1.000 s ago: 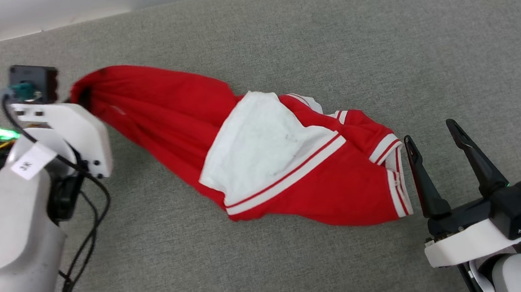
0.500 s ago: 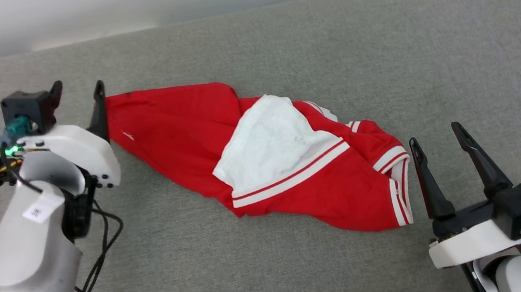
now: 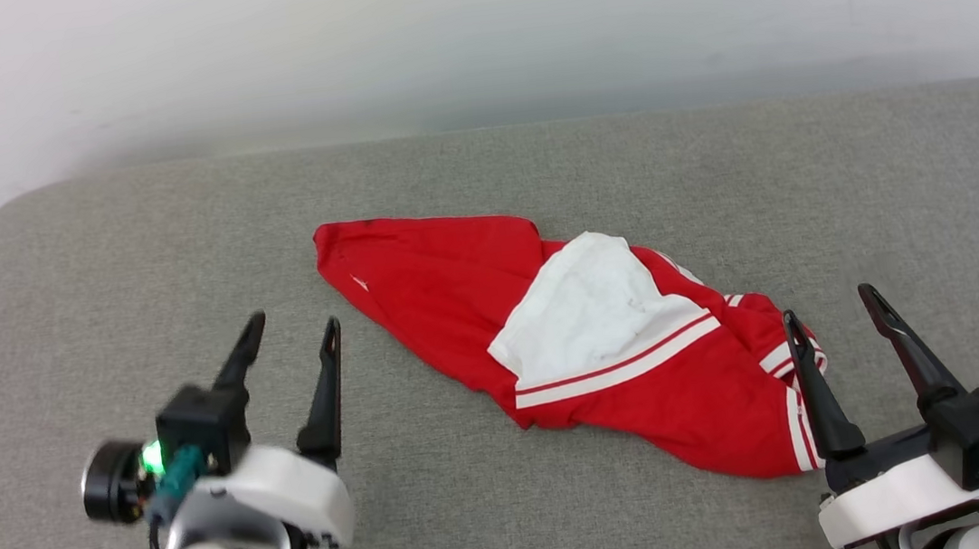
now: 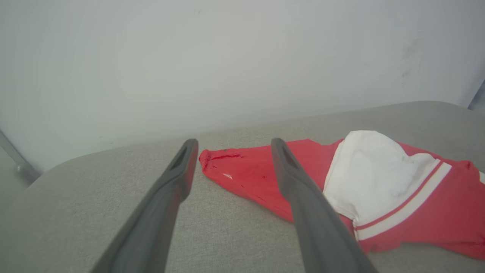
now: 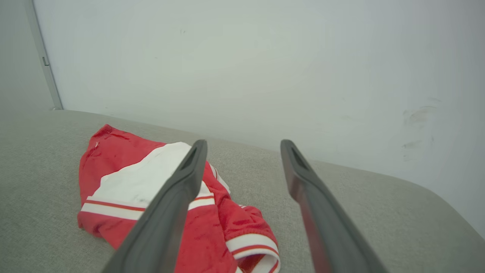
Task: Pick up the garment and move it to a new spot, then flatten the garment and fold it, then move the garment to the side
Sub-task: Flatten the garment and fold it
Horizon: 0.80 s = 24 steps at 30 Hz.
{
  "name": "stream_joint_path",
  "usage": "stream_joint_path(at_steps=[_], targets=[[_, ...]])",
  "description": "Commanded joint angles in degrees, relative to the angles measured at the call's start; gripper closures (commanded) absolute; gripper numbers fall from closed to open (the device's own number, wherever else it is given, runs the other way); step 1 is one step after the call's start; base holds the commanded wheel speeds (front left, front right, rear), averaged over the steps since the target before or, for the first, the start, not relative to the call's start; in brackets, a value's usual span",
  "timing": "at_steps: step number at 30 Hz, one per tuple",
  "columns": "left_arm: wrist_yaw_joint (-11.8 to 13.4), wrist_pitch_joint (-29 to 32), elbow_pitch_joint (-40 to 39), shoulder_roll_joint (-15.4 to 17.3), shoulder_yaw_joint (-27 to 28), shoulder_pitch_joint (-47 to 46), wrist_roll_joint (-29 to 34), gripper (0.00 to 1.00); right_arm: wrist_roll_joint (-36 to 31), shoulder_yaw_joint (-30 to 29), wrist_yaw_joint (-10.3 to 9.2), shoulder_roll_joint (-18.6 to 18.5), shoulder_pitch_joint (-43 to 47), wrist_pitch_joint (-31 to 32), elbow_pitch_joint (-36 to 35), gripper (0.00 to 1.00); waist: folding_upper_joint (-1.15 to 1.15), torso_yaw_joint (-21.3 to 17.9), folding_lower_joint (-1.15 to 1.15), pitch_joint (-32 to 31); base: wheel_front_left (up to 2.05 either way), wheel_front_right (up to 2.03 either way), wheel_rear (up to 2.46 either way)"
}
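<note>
Head view: a red T-shirt [image 3: 445, 288] lies crumpled on a grey padded surface [image 3: 133, 257], stretched in a long bundle from a narrow red end at 10 o'clock to a bunched end at 4 o'clock. A white sleeve [image 3: 589, 309] with red-and-white striped trim [image 3: 618, 368] is folded over its middle. The left gripper [image 3: 293, 322] sits at 7 o'clock in the picture, its two dark fingers spread apart and empty, apart from the shirt's narrow end. The right gripper [image 3: 827, 303] sits at 4 o'clock, fingers likewise spread and empty. Its inner finger crosses in front of the shirt's striped end, and contact cannot be told. A pale wall [image 3: 464, 32] stands behind.

Left wrist view: the left gripper [image 4: 233, 141] points toward 12 o'clock with a wide gap between its fingers. The T-shirt [image 4: 250, 170] lies beyond them, running off toward 3 o'clock, with the sleeve [image 4: 373, 174] uppermost.

Right wrist view: the right gripper [image 5: 243, 142] is spread wide, nothing between the fingers. The T-shirt [image 5: 113, 149] lies toward 9 o'clock, partly behind the left-hand finger, with the sleeve [image 5: 140, 182] across it.
</note>
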Motion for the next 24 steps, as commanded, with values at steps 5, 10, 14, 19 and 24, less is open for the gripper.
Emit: stream_joint_path(at_steps=[5,10,14,19,24], targets=[[3.2,-1.6,-4.6,-1.1,-0.3,7.7,-0.7,0.00,0.1,-0.2,-0.02,0.1,0.8,-0.1,-0.2,0.00,0.00,0.8,0.01,-0.8,0.00,0.00,0.00],[3.0,-0.3,-6.0,-2.1,-1.8,9.8,-1.9,0.00,0.4,0.0,-0.02,0.1,1.2,-0.1,-0.3,0.00,0.00,0.9,0.01,-0.5,0.00,0.00,0.00],[1.7,2.9,-6.1,-1.8,-4.6,7.7,-0.5,0.00,0.2,0.3,-0.02,0.1,0.8,-0.1,-0.4,0.00,0.00,0.6,0.01,0.3,0.00,0.00,0.00],[-2.4,11.4,-6.0,-3.5,-9.3,2.5,-1.8,0.00,0.0,0.8,-0.02,0.1,-0.1,-0.1,-0.5,0.00,0.00,-0.6,0.01,1.9,0.00,0.00,0.00],[-5.3,20.9,-3.4,-5.0,-12.9,-4.8,-2.2,0.00,-0.2,1.6,-0.02,0.1,-1.0,-0.1,-0.1,0.00,0.00,-2.5,0.01,4.0,0.00,0.00,0.00]])
